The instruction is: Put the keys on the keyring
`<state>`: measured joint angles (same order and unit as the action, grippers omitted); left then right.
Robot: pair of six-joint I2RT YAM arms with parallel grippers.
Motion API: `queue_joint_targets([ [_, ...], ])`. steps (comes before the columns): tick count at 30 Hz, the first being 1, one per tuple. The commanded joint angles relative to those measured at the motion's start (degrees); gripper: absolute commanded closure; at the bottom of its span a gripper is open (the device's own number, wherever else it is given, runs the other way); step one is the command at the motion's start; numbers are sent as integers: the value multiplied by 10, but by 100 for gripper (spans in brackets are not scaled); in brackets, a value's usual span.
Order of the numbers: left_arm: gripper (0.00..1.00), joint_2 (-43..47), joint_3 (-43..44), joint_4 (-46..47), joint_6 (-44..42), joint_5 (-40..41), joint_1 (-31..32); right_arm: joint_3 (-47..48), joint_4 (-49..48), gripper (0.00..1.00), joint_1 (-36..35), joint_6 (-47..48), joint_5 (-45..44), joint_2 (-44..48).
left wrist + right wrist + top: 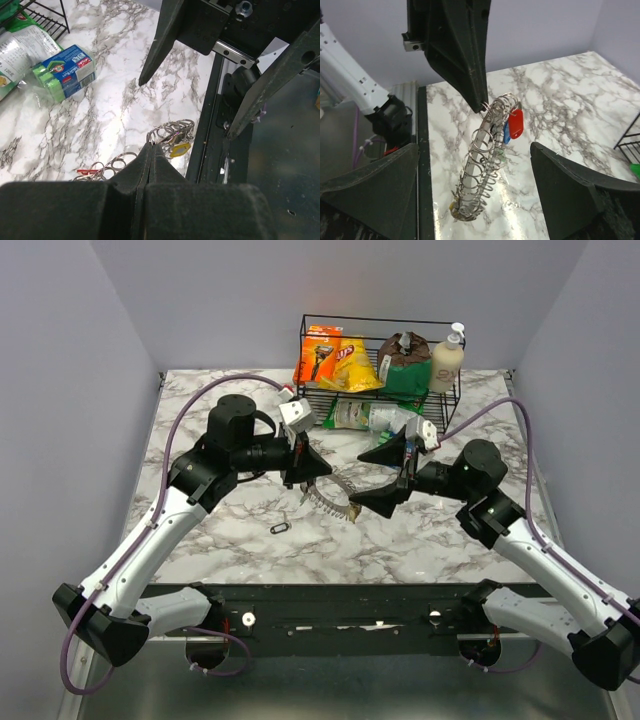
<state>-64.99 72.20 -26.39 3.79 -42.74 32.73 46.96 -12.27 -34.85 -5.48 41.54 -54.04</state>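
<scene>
At the near edge a black rail (340, 620) carries both arm bases. Beyond it spreads the tabletop (200, 550), glossy white marble veined in grey. A small dark key (280, 528) tag lies alone on it, just on the near side of the grippers.

The left gripper (310, 475) is pinched tight on the upper end of the keyring (482, 150) — a chain of silver loops hanging down toward the marble. A red tag (516, 124) and a blue one sit just below the pinch, and a yellow tag (180, 149) is farther along. Whether the low end touches the table I cannot tell.

The right gripper (355, 485) stands wide, one finger on either side of the chain, holding nothing.

Farther back a blue-and-green packet (65, 70) lies on the marble in front of a black wire basket (375, 320) of snack bags and a bottle. Plain pale lilac walls close the table in on three sides.
</scene>
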Motion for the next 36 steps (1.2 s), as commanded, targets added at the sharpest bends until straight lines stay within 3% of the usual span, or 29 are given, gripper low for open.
queue_joint_targets([
  [1, 100, 9, 22, -13, -26, -36, 6, 29, 9, 0, 2, 14, 96, -20],
  [4, 100, 7, 22, -12, -29, -52, 9, 34, 6, 1, 2, 13, 108, -27],
  [11, 100, 0, 29, -21, -35, -66, 17, 40, -14, 18, 2, -1, 131, -41],
  [20, 100, -11, 30, -19, -35, -61, 33, 45, -48, 26, 2, -33, 155, -79],
  [30, 100, -7, 25, -16, -35, -59, 38, 41, -54, 45, 2, -38, 140, -77],
  [35, 100, -8, 19, -2, -32, -66, 40, 41, -54, 50, 2, -38, 136, -82],
  [36, 100, -8, 19, -1, -32, -66, 41, 40, -54, 54, 2, -38, 137, -82],
])
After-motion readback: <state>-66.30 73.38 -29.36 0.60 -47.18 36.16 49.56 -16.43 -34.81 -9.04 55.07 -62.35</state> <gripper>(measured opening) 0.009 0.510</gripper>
